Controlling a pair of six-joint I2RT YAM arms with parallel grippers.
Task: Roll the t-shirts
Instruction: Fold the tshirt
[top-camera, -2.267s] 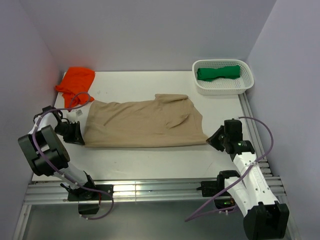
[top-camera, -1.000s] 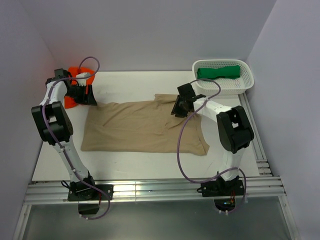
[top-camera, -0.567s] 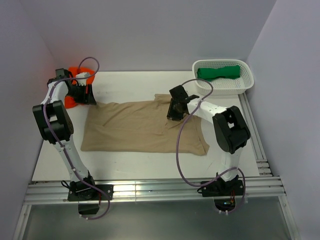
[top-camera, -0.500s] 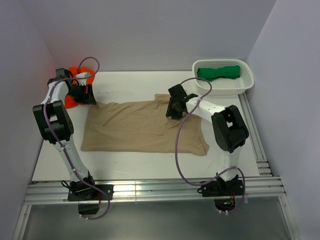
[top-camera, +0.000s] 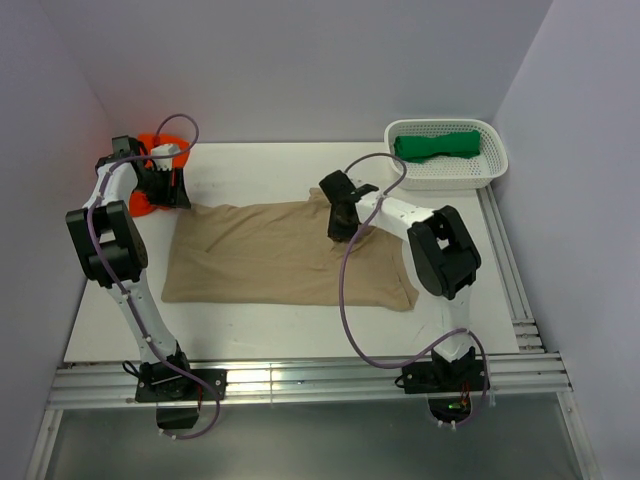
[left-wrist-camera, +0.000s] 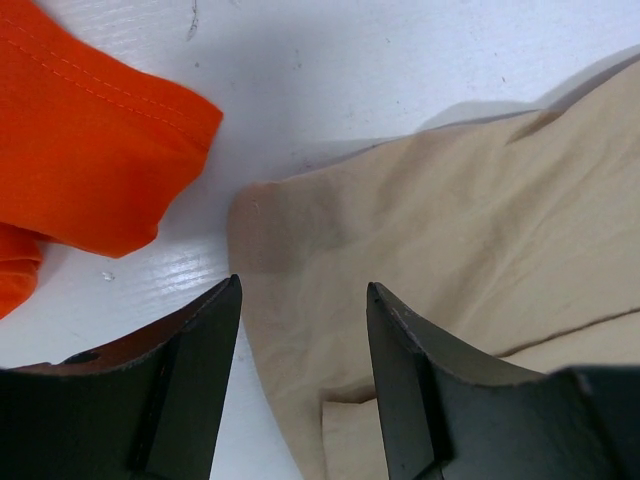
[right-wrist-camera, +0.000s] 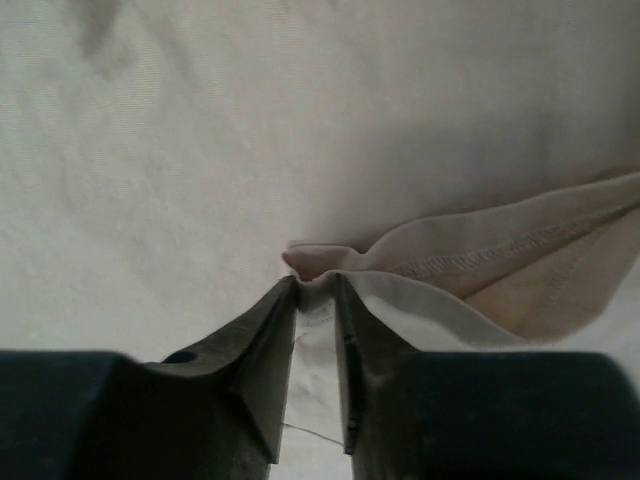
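Mid-table, tan shirt (top-camera: 285, 255) lies flat, not rolled yet. Right gripper (right-wrist-camera: 315, 290) pinches a fold in its right half, left gripper (left-wrist-camera: 300, 300) hangs wide over its corner. Green one (top-camera: 436, 145) looks rolled in basket (top-camera: 445, 178), orange one (left-wrist-camera: 80, 140) waits.

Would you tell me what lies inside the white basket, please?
A bunched green t-shirt lies inside the white basket. Whatever is beneath the shirt is covered, so I cannot tell.
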